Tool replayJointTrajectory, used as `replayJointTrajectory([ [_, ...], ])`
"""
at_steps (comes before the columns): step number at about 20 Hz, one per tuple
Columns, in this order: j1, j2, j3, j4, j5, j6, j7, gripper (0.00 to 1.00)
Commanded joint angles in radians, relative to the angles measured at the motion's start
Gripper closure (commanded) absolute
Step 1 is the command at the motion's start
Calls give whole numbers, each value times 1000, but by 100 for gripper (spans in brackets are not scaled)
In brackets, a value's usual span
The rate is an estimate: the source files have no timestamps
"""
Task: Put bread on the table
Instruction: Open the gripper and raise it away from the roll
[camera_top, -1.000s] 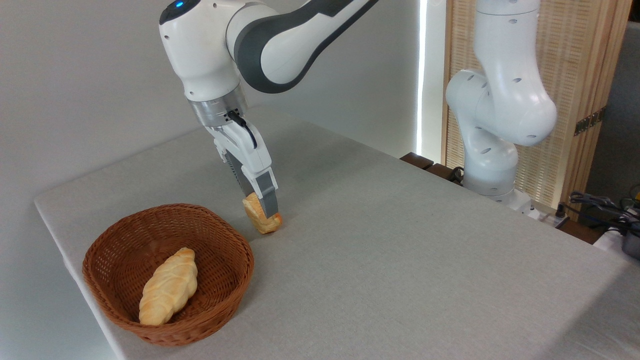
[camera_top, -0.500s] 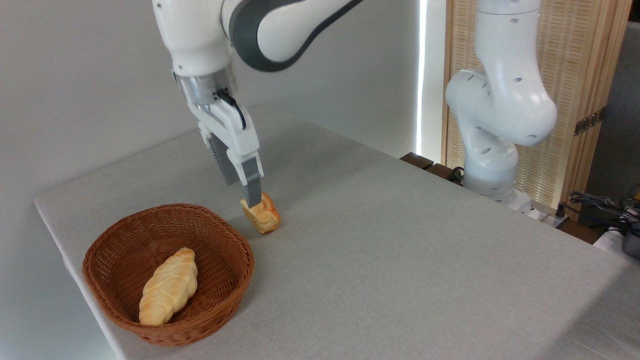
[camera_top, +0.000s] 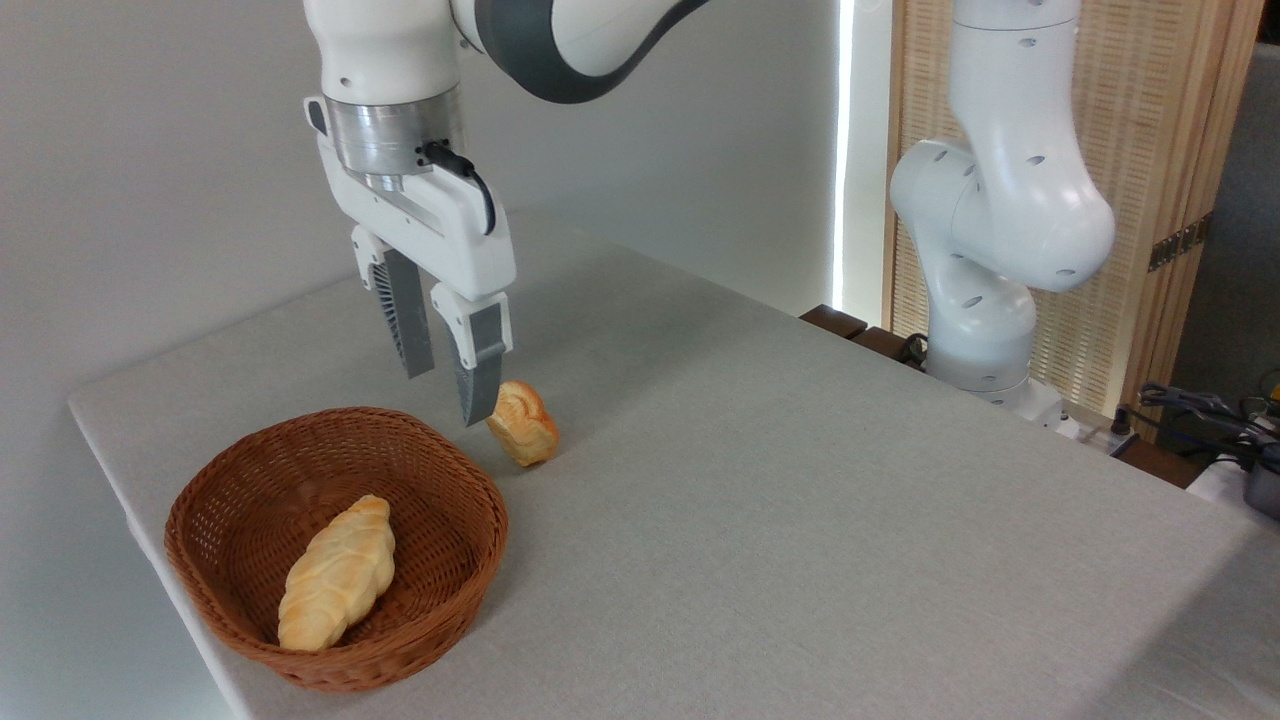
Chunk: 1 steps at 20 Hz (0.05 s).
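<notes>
Matt woven cloth on table; rough wicker basket; glossy plastic arm.

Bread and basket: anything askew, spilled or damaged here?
Nothing stands out. The bread lies intact on the table, just outside the basket; the loaf rests inside it. The gripper hangs open above.

My gripper hangs with fingers apart, empty, above the bench. The bread lies just beside its right finger; the basket sits below-left, holding a braided loaf.
</notes>
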Motion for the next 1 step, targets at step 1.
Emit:
replayJointTrajectory([
  [1,-7,22,42,41,9,-1,-9,0],
])
